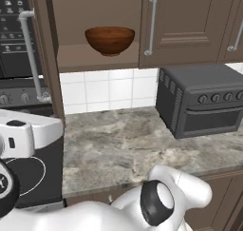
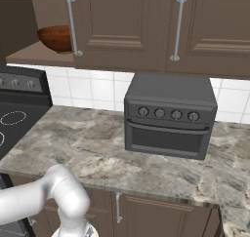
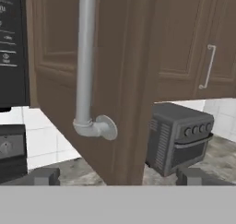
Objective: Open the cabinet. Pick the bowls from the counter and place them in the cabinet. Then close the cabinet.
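Observation:
The cabinet's left door [image 3: 115, 80] stands swung open, its edge [image 1: 45, 49] toward me and its silver bar handle [image 3: 86, 57] close ahead of the hand. My gripper [image 3: 117, 177] is open, its two fingertips [image 3: 46, 176] wide apart below the handle's lower mount, holding nothing. On the shelf inside sits the reddish-brown wooden bowl [image 1: 110, 39] [image 2: 54, 38]. The right door [image 1: 185, 25] [image 2: 117, 26] is shut. The shallower tan-rimmed bowl is out of view. The marbled counter [image 1: 123, 144] [image 2: 93, 148] lies below.
A black toaster oven [image 1: 204, 101] [image 2: 168, 116] [image 3: 179, 135] stands on the counter's right part, under the shut door. The black stovetop [image 1: 28, 173] [image 2: 14, 119] borders the counter on the left. White tiles [image 1: 109, 90] back the counter.

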